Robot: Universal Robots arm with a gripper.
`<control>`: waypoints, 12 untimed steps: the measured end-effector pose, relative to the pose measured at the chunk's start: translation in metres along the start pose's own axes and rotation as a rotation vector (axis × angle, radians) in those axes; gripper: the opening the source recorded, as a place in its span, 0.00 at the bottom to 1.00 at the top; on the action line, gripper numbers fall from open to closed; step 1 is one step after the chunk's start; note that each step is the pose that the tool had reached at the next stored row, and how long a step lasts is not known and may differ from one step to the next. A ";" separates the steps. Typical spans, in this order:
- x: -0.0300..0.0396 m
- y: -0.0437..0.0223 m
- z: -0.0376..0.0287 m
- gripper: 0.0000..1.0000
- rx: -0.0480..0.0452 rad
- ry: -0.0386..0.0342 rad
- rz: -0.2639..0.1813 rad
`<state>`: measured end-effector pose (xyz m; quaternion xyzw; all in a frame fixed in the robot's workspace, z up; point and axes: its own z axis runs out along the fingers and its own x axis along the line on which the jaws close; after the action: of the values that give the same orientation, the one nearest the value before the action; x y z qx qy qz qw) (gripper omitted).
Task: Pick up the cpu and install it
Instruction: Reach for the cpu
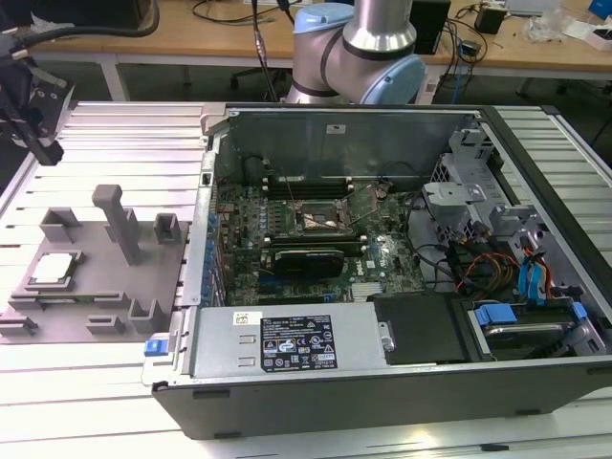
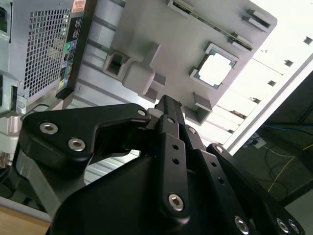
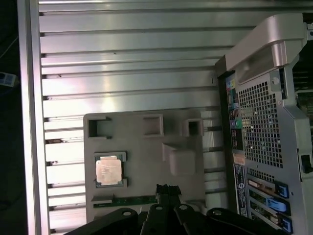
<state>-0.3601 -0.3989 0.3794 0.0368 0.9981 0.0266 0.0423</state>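
Your claw (image 1: 48, 151) is clenched on nothing above the worktop's (image 1: 124, 143) far corner, at the exterior view's left. The cpu (image 1: 53, 270) lies well apart, toward the near edge (flat in its fixture (image 1: 105, 279)).

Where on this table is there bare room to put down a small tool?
In the exterior view, bare slotted table lies behind the fixture plate and in front of it, beside the case. The plate itself is crowded with blocks and the cpu; the case is packed.
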 end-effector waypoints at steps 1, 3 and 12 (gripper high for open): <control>0.0012 -0.0002 0.0015 0.11 -0.0001 -0.0001 0.000; 0.0058 -0.0007 0.0054 0.11 0.0001 0.0001 0.000; 0.0196 -0.0029 0.0230 0.11 0.0001 0.0014 0.000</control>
<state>-0.3778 -0.3991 0.3547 0.0368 0.9981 0.0266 0.0416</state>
